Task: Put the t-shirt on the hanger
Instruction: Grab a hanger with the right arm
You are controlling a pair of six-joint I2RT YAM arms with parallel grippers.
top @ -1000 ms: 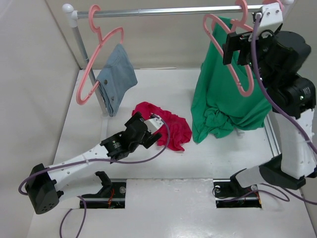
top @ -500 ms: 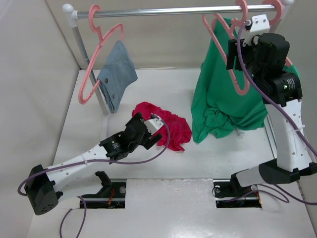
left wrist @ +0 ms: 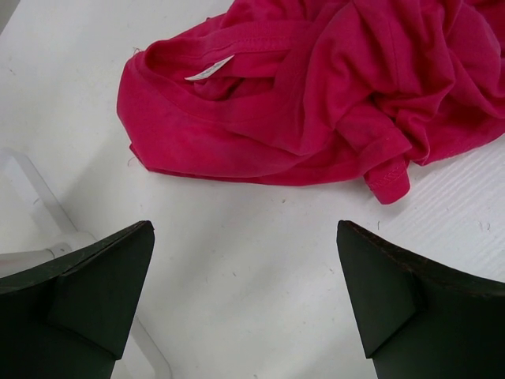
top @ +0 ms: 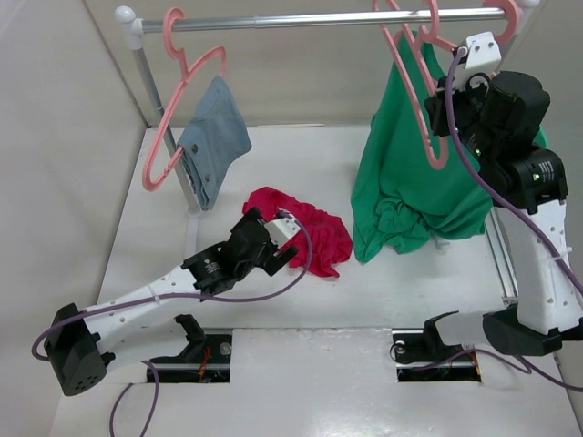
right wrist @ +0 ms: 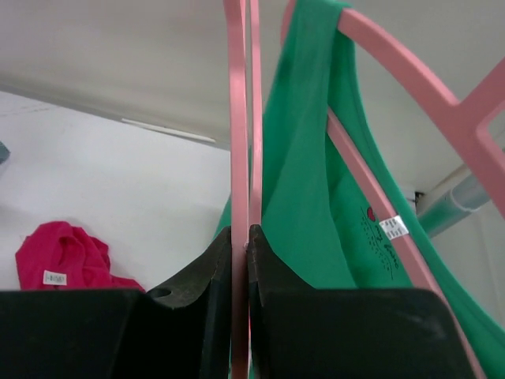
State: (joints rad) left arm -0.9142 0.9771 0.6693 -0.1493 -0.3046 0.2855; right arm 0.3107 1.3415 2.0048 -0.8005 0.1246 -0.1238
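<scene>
The crimson t-shirt (top: pixel 314 232) lies crumpled on the white table, its white neck label facing up (left wrist: pixel 209 69). My left gripper (top: pixel 282 241) hovers just short of the shirt's near edge, open, with only bare table between its fingers (left wrist: pixel 245 229). High at the right, my right gripper (top: pixel 437 98) is shut on one arm of the bare pink hanger (top: pixel 410 96), which hangs by its hook from the rail. In the right wrist view the hanger's thin bar (right wrist: pixel 241 118) runs straight up between the pressed fingers (right wrist: pixel 241 237).
A metal rail (top: pixel 301 18) crosses the back on a post (top: pixel 159 109). A green top (top: pixel 410 200) hangs on another pink hanger (right wrist: pixel 394 63) right behind the gripped one. At the left, blue denim (top: pixel 214 137) hangs on a third pink hanger.
My right gripper has closed from wide open onto the hanger's arm, and the hanger has tilted to the left and risen a little. The left arm and the t-shirt have not moved.
</scene>
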